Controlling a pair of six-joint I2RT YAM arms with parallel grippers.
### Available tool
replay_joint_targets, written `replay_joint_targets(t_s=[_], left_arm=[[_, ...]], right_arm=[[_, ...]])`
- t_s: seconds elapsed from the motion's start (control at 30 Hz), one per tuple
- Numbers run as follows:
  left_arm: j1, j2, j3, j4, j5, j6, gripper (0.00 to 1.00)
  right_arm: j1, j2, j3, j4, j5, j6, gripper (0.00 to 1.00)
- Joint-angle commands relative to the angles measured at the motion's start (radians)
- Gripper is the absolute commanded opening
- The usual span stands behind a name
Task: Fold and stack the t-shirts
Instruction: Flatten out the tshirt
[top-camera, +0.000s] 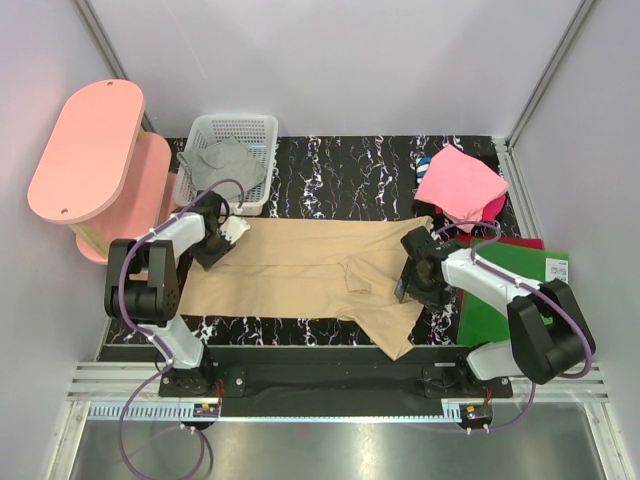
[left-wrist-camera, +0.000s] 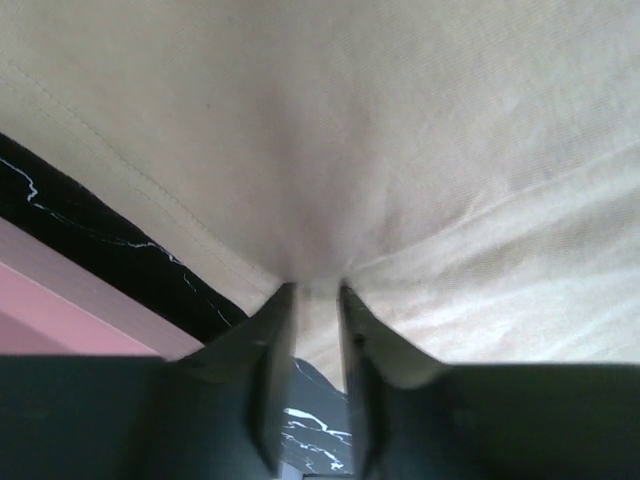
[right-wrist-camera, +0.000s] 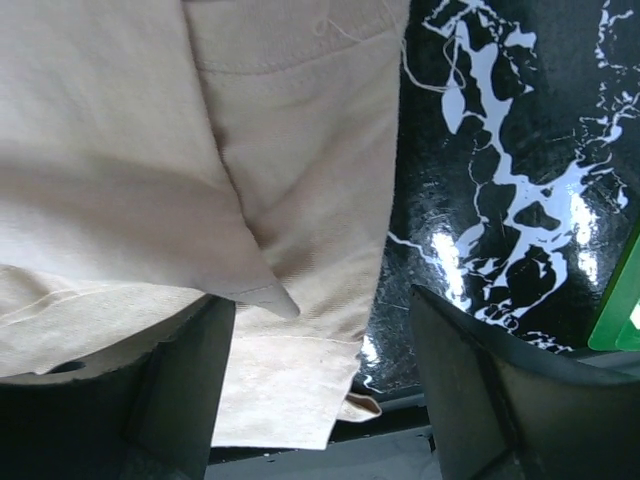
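Observation:
The tan t-shirt (top-camera: 310, 270) lies spread lengthwise on the black marbled table, with one sleeve hanging toward the near edge. My left gripper (top-camera: 216, 240) is at the shirt's left end, and the left wrist view shows its jaws (left-wrist-camera: 315, 292) slightly open at the tan cloth (left-wrist-camera: 400, 150). My right gripper (top-camera: 412, 268) is over the shirt's right edge. In the right wrist view it (right-wrist-camera: 320, 345) is wide open above the tan hem (right-wrist-camera: 290, 250), holding nothing. The grey t-shirt (top-camera: 225, 165) lies in the basket. The pink t-shirt (top-camera: 460, 183) lies at the back right.
A white mesh basket (top-camera: 255, 130) stands at the back left beside a pink two-tier stool (top-camera: 90, 150). A stiff green sheet (top-camera: 510, 295) lies at the right on a red one (top-camera: 525, 242). The table's near edge (right-wrist-camera: 300, 460) shows just below the right gripper.

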Motion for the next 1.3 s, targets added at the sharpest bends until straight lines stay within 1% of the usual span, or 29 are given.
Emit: replay_joint_targets(t_s=[0.0,0.13,0.3,0.43,0.53,0.57,0.63,0.67,0.73,0.77,0.8,0.93,1.1,1.17,1.27], left_arm=[[0.007,-0.069,-0.005,-0.012,0.014,0.001,0.35],[0.007,-0.096,-0.008,-0.026,0.02,0.001,0.35],[0.007,-0.104,-0.02,-0.027,0.019,0.007,0.35],[0.008,-0.109,-0.028,-0.027,0.01,0.016,0.35],[0.013,-0.11,-0.026,-0.03,0.003,0.021,0.35],[0.014,-0.109,-0.026,-0.029,0.002,0.024,0.35],[0.016,-0.115,-0.029,-0.029,-0.01,0.029,0.35],[0.019,-0.116,-0.029,-0.029,-0.013,0.035,0.35],[0.023,-0.125,-0.028,-0.029,-0.021,0.039,0.36],[0.026,-0.127,-0.026,-0.029,-0.024,0.039,0.39],[0.031,-0.132,-0.02,-0.029,-0.027,0.041,0.49],[0.036,-0.136,-0.013,-0.027,-0.033,0.042,0.56],[0.034,-0.106,-0.008,-0.023,-0.032,0.035,0.57],[0.034,-0.09,-0.005,-0.015,-0.032,0.03,0.56],[0.034,-0.058,0.003,0.007,-0.043,0.024,0.55]], right_arm=[[0.006,0.012,0.045,0.039,-0.003,0.006,0.73],[0.006,0.034,0.093,0.046,-0.007,-0.005,0.68],[0.006,0.074,0.091,0.085,0.004,-0.014,0.63],[0.006,0.106,0.082,0.12,0.005,-0.019,0.57],[0.006,0.121,0.076,0.138,0.005,-0.024,0.5],[0.006,0.121,0.076,0.143,0.004,-0.028,0.45],[0.006,0.115,0.08,0.141,-0.001,-0.033,0.38],[0.006,0.109,0.08,0.141,-0.003,-0.036,0.29],[0.006,0.085,0.087,0.138,-0.007,-0.037,0.2],[0.006,0.074,0.088,0.132,-0.009,-0.039,0.17],[0.006,0.057,0.094,0.126,-0.01,-0.039,0.13],[0.006,0.01,0.113,0.07,0.0,-0.043,0.12],[0.006,-0.062,0.114,0.0,0.048,-0.045,0.11],[0.006,-0.078,0.111,-0.007,0.054,-0.047,0.08],[0.006,-0.083,0.11,-0.012,0.056,-0.048,0.05]])
